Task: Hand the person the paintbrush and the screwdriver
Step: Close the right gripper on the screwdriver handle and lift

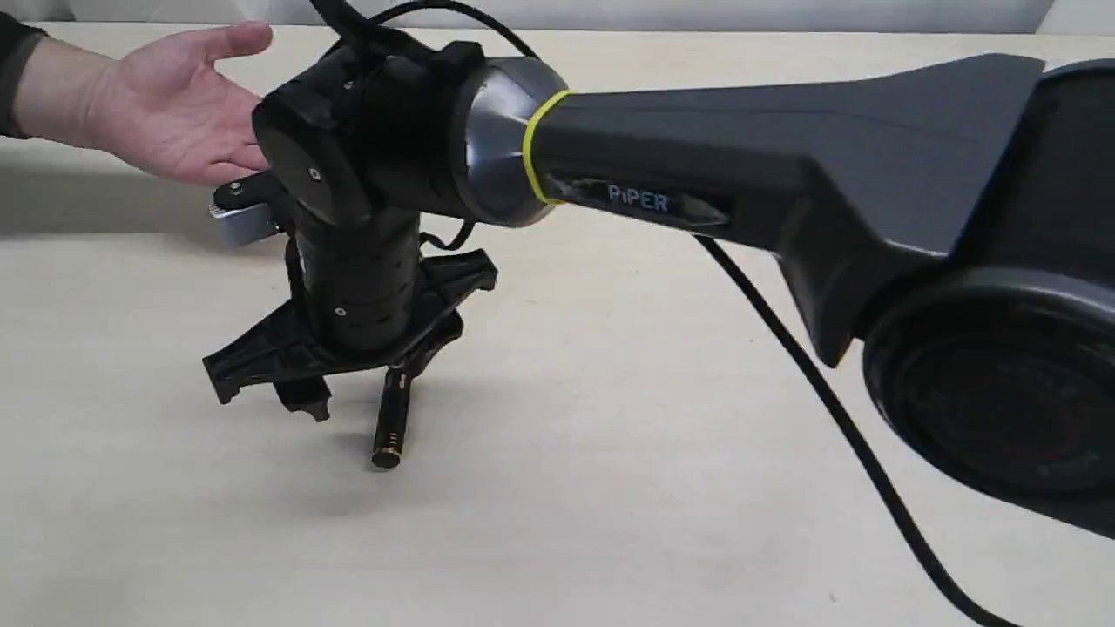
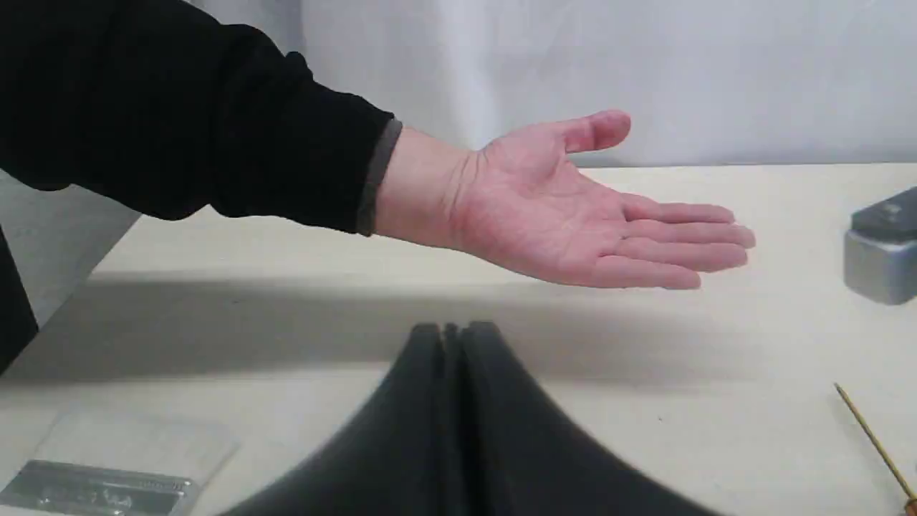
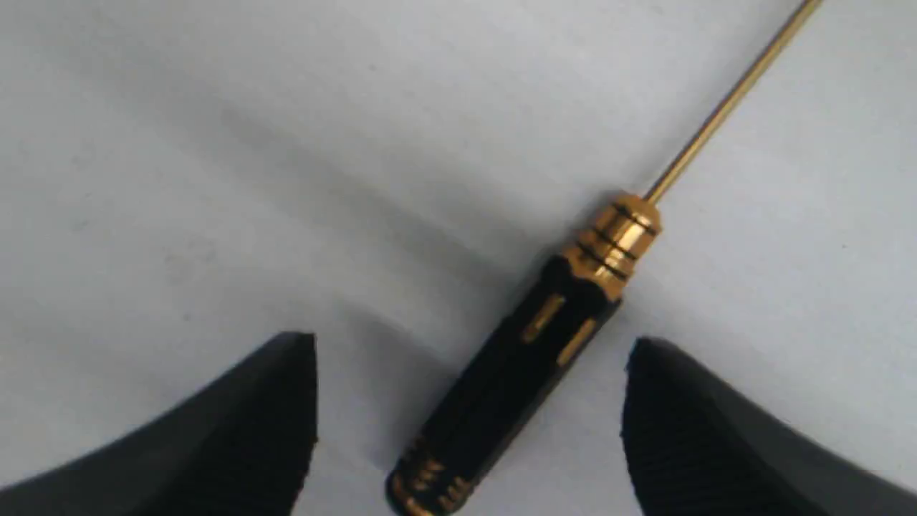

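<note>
We see one screwdriver lying flat on the pale table, directly under the right gripper. That gripper points straight down with its jaws spread wide, one on each side of the black handle and neither touching it. In the exterior view the tool's long axis runs near to far, with the butt end towards us. The right wrist view shows the axis crossing the gap between the jaws at a slant rather than squarely.

The left gripper is pressed closed on nothing and sits well apart from the tool, so we judge the right arm far nearer. One person's hand waits palm up above the table, beyond and to the left. We see no paintbrush in any view.
</note>
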